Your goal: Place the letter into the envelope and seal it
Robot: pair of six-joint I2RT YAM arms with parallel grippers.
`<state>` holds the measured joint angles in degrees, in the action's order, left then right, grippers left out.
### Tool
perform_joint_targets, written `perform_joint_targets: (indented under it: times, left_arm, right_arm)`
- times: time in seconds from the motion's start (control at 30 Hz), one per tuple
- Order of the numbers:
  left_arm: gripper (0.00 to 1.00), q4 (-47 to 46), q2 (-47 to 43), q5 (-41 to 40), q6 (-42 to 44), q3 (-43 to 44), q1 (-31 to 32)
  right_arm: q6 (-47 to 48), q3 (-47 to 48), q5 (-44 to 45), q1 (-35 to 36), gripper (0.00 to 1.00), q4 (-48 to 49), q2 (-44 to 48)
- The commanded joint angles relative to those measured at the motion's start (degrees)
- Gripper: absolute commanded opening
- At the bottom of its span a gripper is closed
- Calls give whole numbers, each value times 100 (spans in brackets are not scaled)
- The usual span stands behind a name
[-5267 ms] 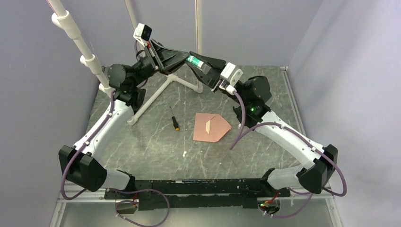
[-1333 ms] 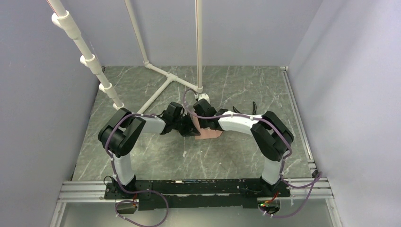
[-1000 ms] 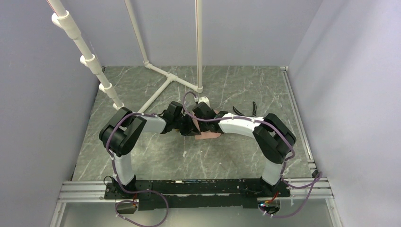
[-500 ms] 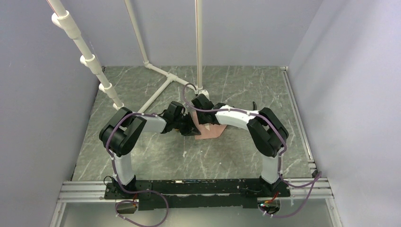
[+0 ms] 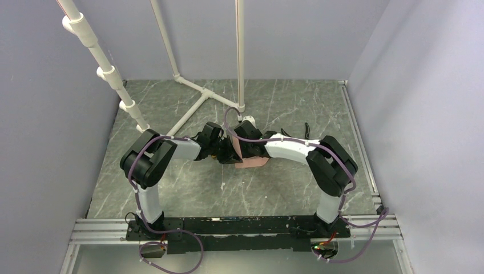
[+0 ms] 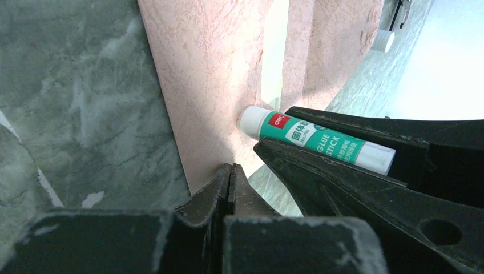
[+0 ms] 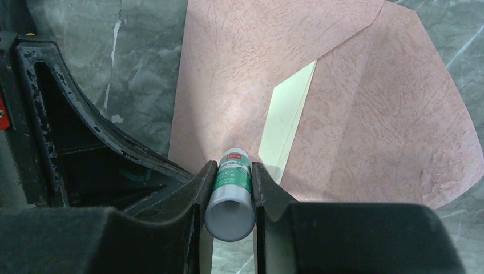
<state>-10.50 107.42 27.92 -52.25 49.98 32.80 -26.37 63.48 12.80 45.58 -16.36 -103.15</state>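
We see the envelope (image 7: 245, 68) lying flat on the grey-green marbled desk (image 5: 297, 108), near its middle, with both arms folded in over it from either side. Its triangular flap (image 7: 399, 114) is laid open on the desk and points away from the left arm.

Between the pink body and the flap runs a narrow pale cream strip. We take it to be an edge of the letter (image 7: 287, 123) tucked inside the envelope, though so little of it shows that we cannot be sure.

The right claw (image 7: 231, 165) pinches a glue stick (image 7: 230, 197) with a green label, one finger on each side of the tube. The stick is tilted down toward the paper. In the left wrist view its white end meets the pink face of the envelope, just beside the near end of the pale strip.

The left claw (image 6: 229, 171) has its fingers pressed together, with nothing visible between them. Their tips sit at the envelope's edge on the side away from the flap, close to the glue stick, and touch the paper where it meets the desk.

A small white cylinder (image 6: 383, 40) lies on the desk beyond the far side of the envelope. A frame of white pipes (image 5: 200, 103) stands at the back of the desk, well apart from the paper.
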Motion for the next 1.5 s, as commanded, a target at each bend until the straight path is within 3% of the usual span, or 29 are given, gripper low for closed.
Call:
perform_joint_targets:
  times: [0.0,0.37,0.63,0.9,1.17,1.47]
  left_arm:
    - [2,783,425,-885,334,-164,-19]
    - [2,800,265,-877,384,-192,-19]
    - [2,762,277,-834,441,-165,-24]
    - [3,708,366,-797,396,-133,-28]
    - [2,722,348,-830,369,-150,-35]
    - [2,743,334,-826,390,-131,-45]
  right_arm:
    - [-22,156,60,-12,0,-653,-241]
    - [510,1212,-246,-502,0,-611,-828]
    - [594,682,-817,-290,0,-671,-242]
    - [330,249,-611,-172,0,-755,-30]
    - [433,1020,16,-326,0,-711,-752]
    - [538,1623,118,-539,0,-676,-996]
